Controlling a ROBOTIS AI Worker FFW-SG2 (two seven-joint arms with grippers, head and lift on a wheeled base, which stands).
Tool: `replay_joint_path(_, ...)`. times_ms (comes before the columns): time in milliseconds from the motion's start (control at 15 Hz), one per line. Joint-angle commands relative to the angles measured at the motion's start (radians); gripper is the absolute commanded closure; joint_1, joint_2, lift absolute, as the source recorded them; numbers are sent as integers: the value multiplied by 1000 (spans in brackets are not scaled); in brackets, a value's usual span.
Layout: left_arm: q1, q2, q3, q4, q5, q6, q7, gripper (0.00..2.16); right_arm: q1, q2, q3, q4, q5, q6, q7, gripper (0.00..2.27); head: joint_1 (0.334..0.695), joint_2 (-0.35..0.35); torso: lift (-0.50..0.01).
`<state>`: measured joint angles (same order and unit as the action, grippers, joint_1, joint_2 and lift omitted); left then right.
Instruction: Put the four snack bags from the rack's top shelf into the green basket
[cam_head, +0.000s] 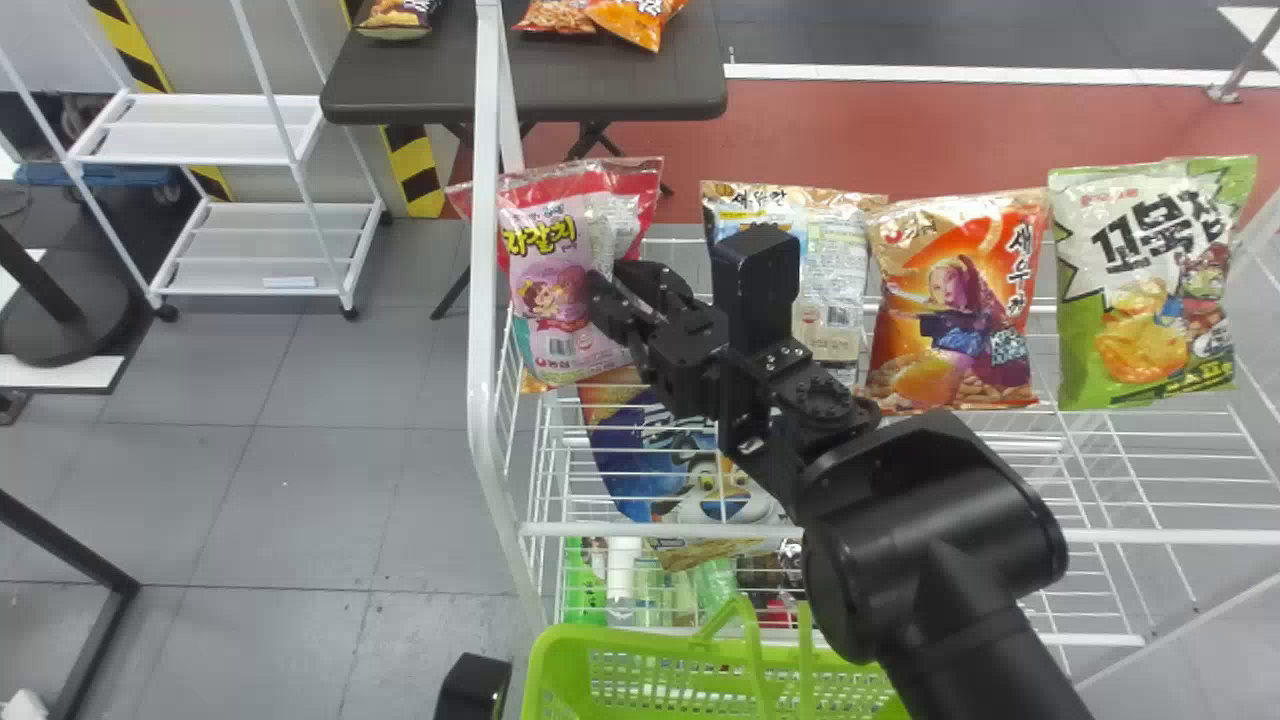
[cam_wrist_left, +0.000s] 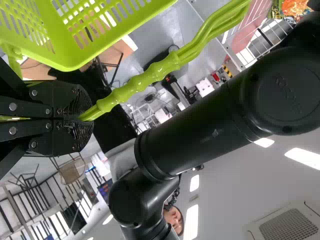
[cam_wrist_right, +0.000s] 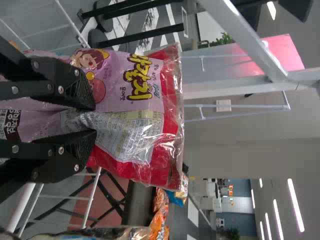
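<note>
In the head view my right gripper (cam_head: 606, 300) is at the pink snack bag (cam_head: 562, 290), which stands upright by the rack's left post. The right wrist view shows my gripper (cam_wrist_right: 89, 118) closing on this creased bag (cam_wrist_right: 132, 82), a finger on each side. Along the top shelf to the right stand a tan-and-blue bag (cam_head: 835, 265), an orange bag (cam_head: 955, 300) and a green bag (cam_head: 1145, 290). The green basket (cam_head: 700, 665) is low in front of the rack. In the left wrist view my left gripper (cam_wrist_left: 82, 119) is shut on the handle (cam_wrist_left: 145, 80) of the basket (cam_wrist_left: 75, 55).
The white rack's post (cam_head: 484, 250) stands close left of the pink bag, and its front rail (cam_head: 900, 533) runs above the basket. A large blue bag (cam_head: 650, 450) lies on a lower shelf. Behind are a dark table (cam_head: 420, 85) and a white cart (cam_head: 230, 215).
</note>
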<state>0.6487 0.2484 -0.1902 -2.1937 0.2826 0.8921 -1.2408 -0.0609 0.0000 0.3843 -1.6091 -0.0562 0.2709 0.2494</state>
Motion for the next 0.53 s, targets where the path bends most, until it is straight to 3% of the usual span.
replay_joint_path(0, -1, 0, 0, 2, 3, 0, -2, 1895, 42, 1, 22, -91, -2, 35, 5, 2192, 695, 38, 0)
replay_joint_path(267, 0, -9, 9, 5, -3, 0, -8, 1895, 177, 1, 15, -342, 29, 222, -29, 2192, 695, 77, 0)
replay_joint_path(467, 6, -12, 20, 9, -10, 0, -9, 1895, 288, -11, -27, -522, 29, 330, -84, 2192, 695, 53, 0)
